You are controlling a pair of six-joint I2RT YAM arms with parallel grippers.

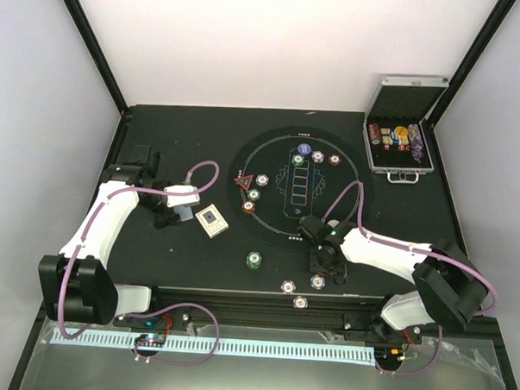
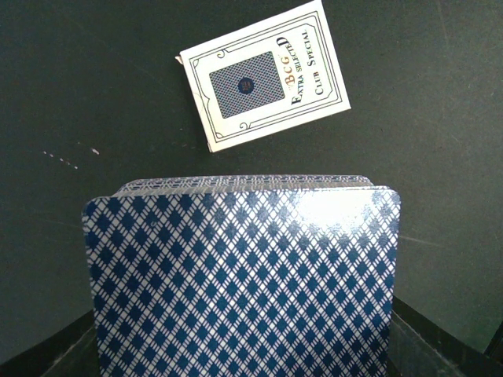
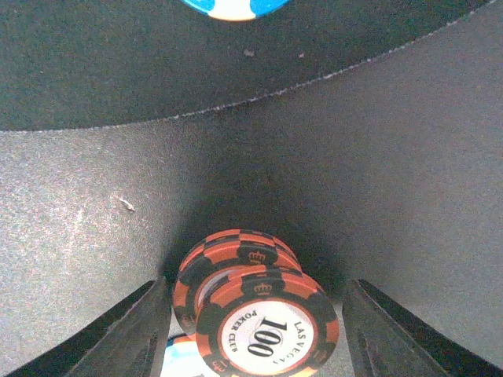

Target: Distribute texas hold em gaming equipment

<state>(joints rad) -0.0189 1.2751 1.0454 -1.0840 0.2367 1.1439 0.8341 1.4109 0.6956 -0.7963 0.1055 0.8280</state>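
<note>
My left gripper (image 1: 184, 200) is shut on a deck of blue-diamond-backed playing cards (image 2: 244, 275), which hides its fingers in the left wrist view. The white card box (image 2: 263, 75) lies flat just beyond the deck and shows in the top view (image 1: 211, 220). My right gripper (image 1: 321, 265) is open low over the table, its fingers (image 3: 137, 334) either side of a small stack of red-black "100" chips (image 3: 263, 326) without touching them. Several chips (image 1: 304, 150) and a red triangular marker (image 1: 241, 183) lie on the round mat (image 1: 347, 177).
A green chip (image 1: 254, 259) and three pale chips (image 1: 288, 287) lie off the mat near the front edge. The open silver case (image 1: 402, 136) with chip rolls stands at the back right. A blue-white chip (image 3: 232, 6) sits on the mat beyond the right gripper.
</note>
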